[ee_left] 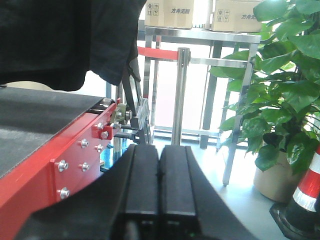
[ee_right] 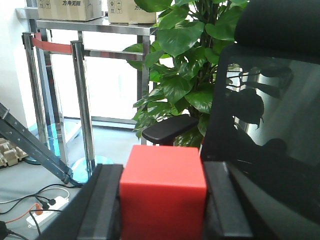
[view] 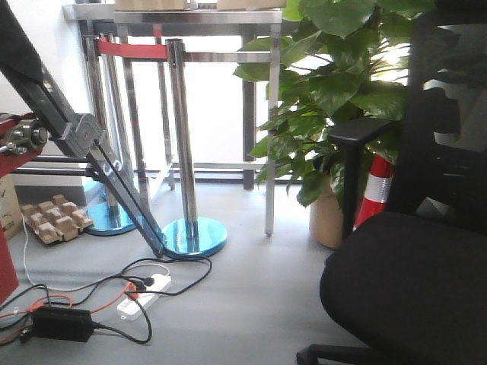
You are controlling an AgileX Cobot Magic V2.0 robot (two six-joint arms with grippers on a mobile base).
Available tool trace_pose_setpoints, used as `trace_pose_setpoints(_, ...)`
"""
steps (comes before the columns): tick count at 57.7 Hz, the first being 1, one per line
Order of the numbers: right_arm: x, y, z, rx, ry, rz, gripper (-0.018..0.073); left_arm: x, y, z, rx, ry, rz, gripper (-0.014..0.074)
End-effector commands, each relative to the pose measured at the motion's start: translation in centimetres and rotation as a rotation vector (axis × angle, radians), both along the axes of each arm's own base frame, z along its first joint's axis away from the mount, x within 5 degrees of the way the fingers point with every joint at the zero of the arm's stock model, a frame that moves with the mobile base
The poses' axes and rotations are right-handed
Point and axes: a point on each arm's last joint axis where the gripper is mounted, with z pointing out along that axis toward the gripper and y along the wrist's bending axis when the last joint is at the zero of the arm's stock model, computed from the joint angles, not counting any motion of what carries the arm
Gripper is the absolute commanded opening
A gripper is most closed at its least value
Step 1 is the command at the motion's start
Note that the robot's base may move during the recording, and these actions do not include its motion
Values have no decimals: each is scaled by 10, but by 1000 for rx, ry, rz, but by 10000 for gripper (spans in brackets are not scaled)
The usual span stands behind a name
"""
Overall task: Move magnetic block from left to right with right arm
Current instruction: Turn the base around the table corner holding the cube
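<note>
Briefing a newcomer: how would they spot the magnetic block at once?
In the right wrist view, look below the black office chair and leafy green plant to the right end effector. Clamped between its black fingers is the small bright red matte cube, plain-faced, the only red among black parts.

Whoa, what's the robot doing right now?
The robot's right tool is shut on the magnetic block, a bright red cube pinched between its two black fingers. Behind it are a black office chair and a leafy potted plant. The left tool is shut with nothing in it, next to the red table frame.
</note>
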Motion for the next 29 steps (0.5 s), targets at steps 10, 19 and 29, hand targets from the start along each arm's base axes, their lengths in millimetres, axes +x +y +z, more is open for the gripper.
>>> trace_pose_setpoints(10, 0, 0, 17, -13, -109, -1, 328, -2, 1, 6, -5, -87, 10, -126)
trace_pose_setpoints(19, 0, 0, 17, -13, -109, -1, 328, -2, 1, 6, -5, -87, 10, -126)
trace_pose_setpoints(29, 0, 0, 17, -13, -109, -1, 328, -2, 1, 6, -5, -87, 10, -126)
